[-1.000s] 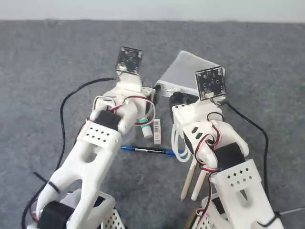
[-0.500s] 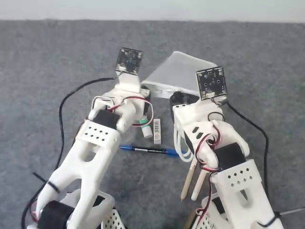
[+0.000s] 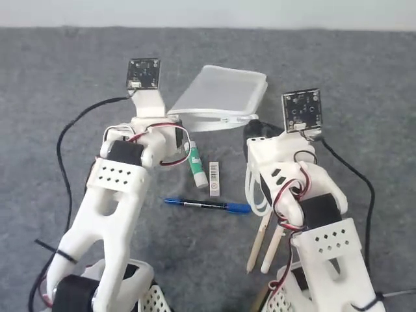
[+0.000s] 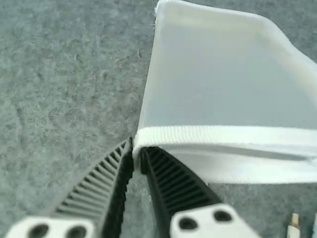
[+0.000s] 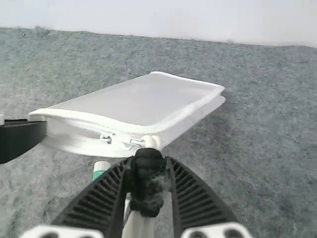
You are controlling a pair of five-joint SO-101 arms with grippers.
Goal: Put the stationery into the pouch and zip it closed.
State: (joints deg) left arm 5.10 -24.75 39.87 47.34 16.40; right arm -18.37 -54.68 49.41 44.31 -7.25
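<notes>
Pinching pouch (image 3: 218, 91) at nine o'clock with left gripper (image 4: 136, 147), dark tab (image 5: 147, 182) at three with right gripper (image 5: 148, 162). Holding zip (image 3: 208, 120) nine-to-three between them.

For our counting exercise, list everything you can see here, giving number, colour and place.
pouch: 1, translucent white, far middle of the carpet
green tube: 1, green and white, on the carpet near the pouch
white stick: 1, white, beside the green tube
pen: 1, blue, lying crosswise between the arms
pale sticks: 2, cream, by the right arm
black lump: 1, black, at the zip's end
carpet: 1, grey, underneath
left gripper: 1, black, shut on a pouch corner
right gripper: 1, black, shut on the black lump
</notes>
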